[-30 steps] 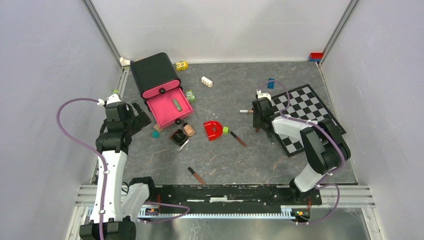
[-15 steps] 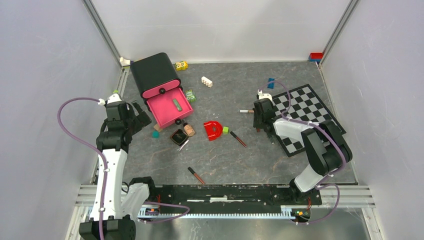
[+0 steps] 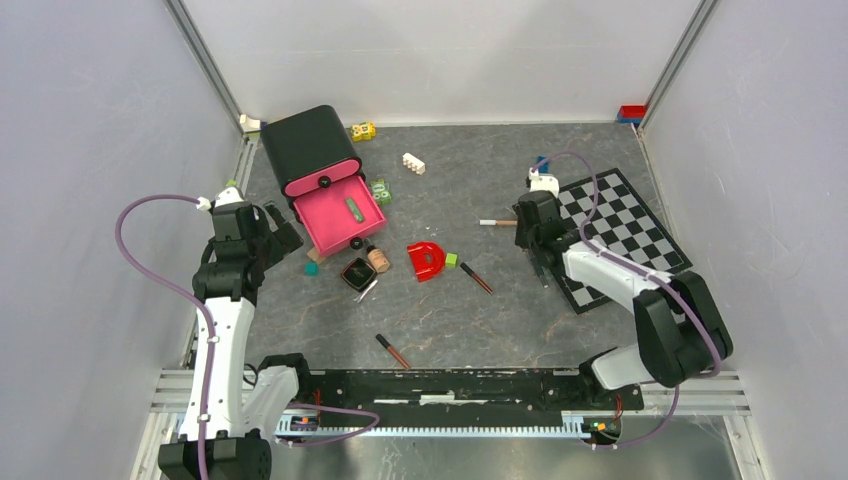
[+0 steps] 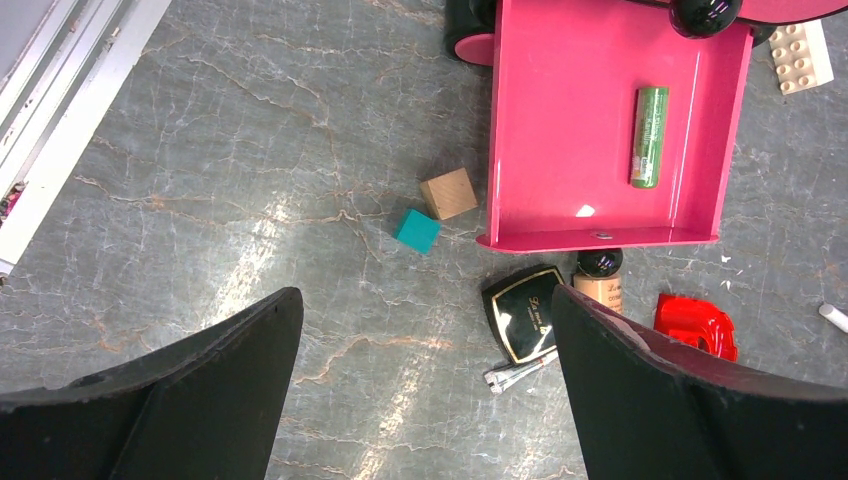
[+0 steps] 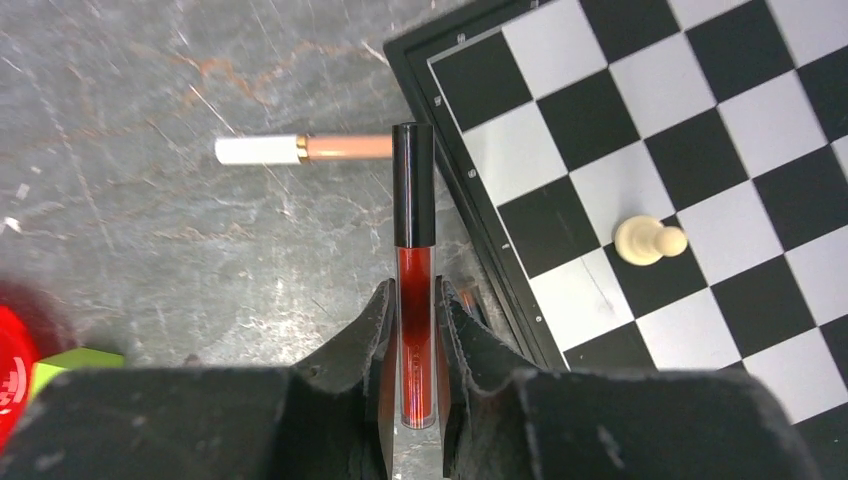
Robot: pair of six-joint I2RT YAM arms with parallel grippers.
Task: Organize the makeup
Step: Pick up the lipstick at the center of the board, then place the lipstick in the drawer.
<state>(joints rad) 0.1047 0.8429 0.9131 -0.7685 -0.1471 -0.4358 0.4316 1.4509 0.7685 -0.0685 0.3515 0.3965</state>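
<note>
Pinching item one: the right gripper has its fingers drawn narrow onto the lower half of a slim red tube. The black cap points away from the wrist, over the table just beside the edge of the chessboard. We judge the grip is taken low so the cap end is free to go down first.

Item two: pink-white pencil, flat on the table just beyond the cap, not held.

Item three: pink drawer, standing open with one green tube inside. We take it for the destination.

Items four and five: black compact and small bottle, side by side just outside the drawer's front.

Items six and seven: dark tube beside the red piece, and second dark tube nearer the arm bases.

Left gripper: fingers wide, holding nothing, poised beside the drawer. We judge it ready for the pieces nearby.
</note>
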